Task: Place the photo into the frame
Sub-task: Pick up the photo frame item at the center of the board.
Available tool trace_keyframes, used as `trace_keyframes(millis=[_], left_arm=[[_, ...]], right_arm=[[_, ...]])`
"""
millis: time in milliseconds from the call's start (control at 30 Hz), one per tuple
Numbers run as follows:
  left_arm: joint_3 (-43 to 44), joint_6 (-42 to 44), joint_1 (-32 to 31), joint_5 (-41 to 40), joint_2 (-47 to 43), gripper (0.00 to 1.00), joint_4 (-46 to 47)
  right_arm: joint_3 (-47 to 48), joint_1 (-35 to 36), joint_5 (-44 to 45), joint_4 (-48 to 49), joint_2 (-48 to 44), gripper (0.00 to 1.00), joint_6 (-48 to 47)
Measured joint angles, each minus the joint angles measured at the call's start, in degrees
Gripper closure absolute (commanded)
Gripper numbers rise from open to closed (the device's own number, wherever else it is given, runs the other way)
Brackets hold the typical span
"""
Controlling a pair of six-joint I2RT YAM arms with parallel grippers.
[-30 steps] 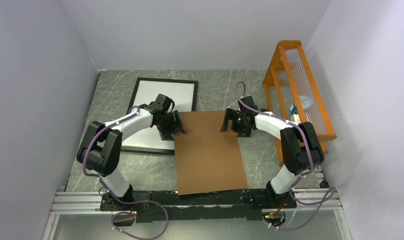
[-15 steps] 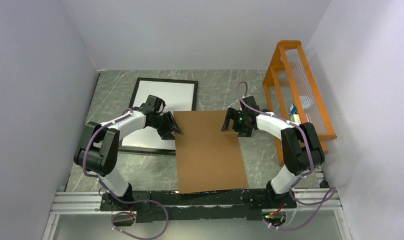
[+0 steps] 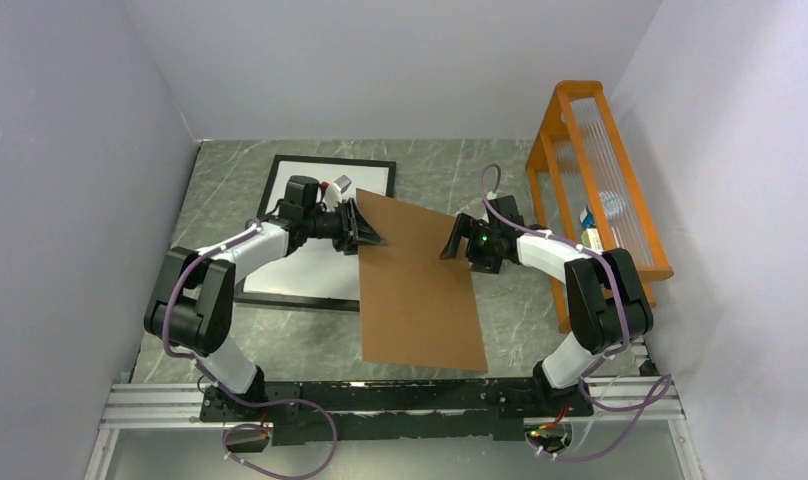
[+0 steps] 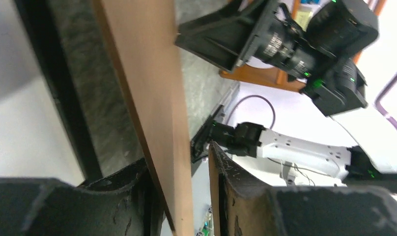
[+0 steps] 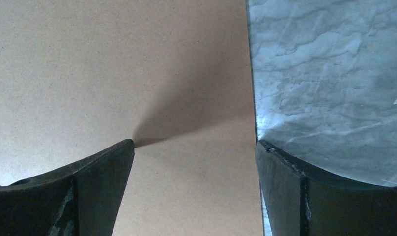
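The sunflower photo is hidden in every view. The black frame lies flat at the back left with a white mat sheet inside it; its black rim also shows in the left wrist view. A plain brown backing board lies in the middle, its far left corner raised. My left gripper is closing on that corner; the board stands between its fingers. My right gripper is open over the board's far right edge, one fingertip on the board, the other over the table.
An orange wooden rack stands along the right side. Grey walls close in the left, back and right. The marble tabletop shows to the right of the board. The arm bases and rail run along the near edge.
My left gripper has swung toward the back and turned, lifting the board's far left corner off the table; the board's near edge has slid away from the rail. The right gripper has barely moved.
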Motion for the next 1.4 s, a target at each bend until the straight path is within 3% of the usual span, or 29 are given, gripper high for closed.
trace_keyframes(millis=[200,400,667,933,1133,1400], left_arm=[[1.1,-0.7,-0.2,4.3,0.7,0.7,2.1],[6.9,4.7,-0.2,3.4,0.7,0.97,-8.1],[17.1,14.0,0.8,1.4,1.3,0.97,-23.6],[29.4,16.1,4.3,6.3,1.2,0.98,-27.2],[31.4,3.5,10.8,14.8,0.0,0.97,-16.0],[31.4,-22.4,14.7,25.3,0.0,0.98,13.2]], right_arm=[[-1.0,-0.9,-3.5,2.0,-0.2,0.04,1.5],[-1.2,-1.0,-4.7,2.0,-0.8,0.04,2.5],[-0.9,-1.7,-4.0,-1.0,-7.7,0.01,3.1],[1.4,-7.9,-4.4,3.4,-22.8,0.01,7.6],[2.0,-12.0,-7.8,9.6,-28.7,0.01,13.4],[6.0,-12.0,-19.9,15.9,-27.3,0.11,17.7]])
